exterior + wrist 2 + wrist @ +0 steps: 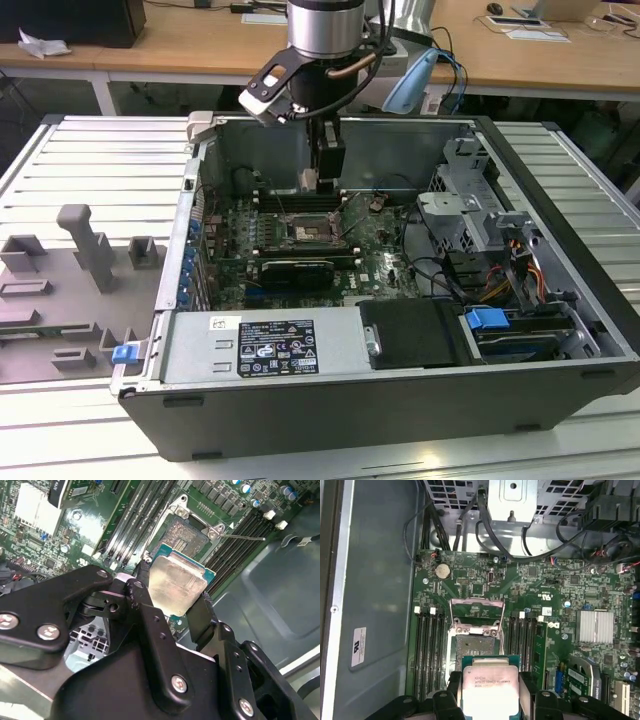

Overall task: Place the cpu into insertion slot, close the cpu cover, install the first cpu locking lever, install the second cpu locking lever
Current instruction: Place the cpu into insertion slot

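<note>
- Step in hand: the first one, getting the cpu into the slot. Nothing is seated yet.
- The black two-fingered hand (172, 591) is pinching the small flat square cpu with the pale silvery-beige metal face (177, 586) by two opposite edges, face up toward the wrist.
- In the exterior view the hand (318, 168) is hanging inside the open black computer case (400, 420), toward its far wall. The case is lying on the ribbed grey metal bench (90, 160).
- The cpu (490, 690) is hovering above the green board, clear of the square black insertion slot with the dark centre (472, 652); it looks close beside the slot but not over it.
- The slot is lying bare. The thin silvery square cpu cover frame (477, 601) is standing swung open at one edge of it.
- A thin silvery wire locking lever (245, 538) is sticking out from a slot corner over the memory slots, looking released.
- My read: seating calls for centring the chip over the slot, edges parallel to the rim, keeping it level, then lowering gently. The contacts look fragile, and a tilted or offset drop risks damage.
- I cannot tell the chip's notch orientation.
</note>
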Controlling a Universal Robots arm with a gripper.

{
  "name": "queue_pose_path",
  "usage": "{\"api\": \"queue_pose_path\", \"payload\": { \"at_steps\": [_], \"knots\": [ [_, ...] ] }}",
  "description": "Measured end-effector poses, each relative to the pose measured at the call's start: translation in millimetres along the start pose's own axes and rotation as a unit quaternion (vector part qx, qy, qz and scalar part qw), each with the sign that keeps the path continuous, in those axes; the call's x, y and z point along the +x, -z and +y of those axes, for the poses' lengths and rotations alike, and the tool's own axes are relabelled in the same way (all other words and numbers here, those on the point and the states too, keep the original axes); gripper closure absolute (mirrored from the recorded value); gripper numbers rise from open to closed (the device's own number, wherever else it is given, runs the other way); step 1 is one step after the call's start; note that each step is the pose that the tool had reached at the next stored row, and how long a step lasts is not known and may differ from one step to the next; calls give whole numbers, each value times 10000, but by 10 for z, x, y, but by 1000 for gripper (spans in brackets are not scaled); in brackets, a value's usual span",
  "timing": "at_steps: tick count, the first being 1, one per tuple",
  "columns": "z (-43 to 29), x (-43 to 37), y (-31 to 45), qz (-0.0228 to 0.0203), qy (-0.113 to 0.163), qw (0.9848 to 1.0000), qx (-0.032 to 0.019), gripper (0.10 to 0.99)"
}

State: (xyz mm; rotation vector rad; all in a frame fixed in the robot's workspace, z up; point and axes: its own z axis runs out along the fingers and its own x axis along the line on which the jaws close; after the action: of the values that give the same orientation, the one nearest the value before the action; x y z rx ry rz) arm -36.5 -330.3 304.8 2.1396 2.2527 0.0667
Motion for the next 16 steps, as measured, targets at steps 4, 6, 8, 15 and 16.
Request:
{"api": "queue_pose_path", "payload": {
  "at_steps": [4,6,8,15,16],
  "knots": [
    [-3,23,-74,-9,-26,10000,25,545],
    [-4,33,-108,-12,-39,10000,37,545],
    [-5,43,-140,-16,-50,10000,47,545],
    [-12,82,-298,-36,-104,9999,92,545],
    [-13,87,-318,-39,-111,9999,97,545]
  ]
}}
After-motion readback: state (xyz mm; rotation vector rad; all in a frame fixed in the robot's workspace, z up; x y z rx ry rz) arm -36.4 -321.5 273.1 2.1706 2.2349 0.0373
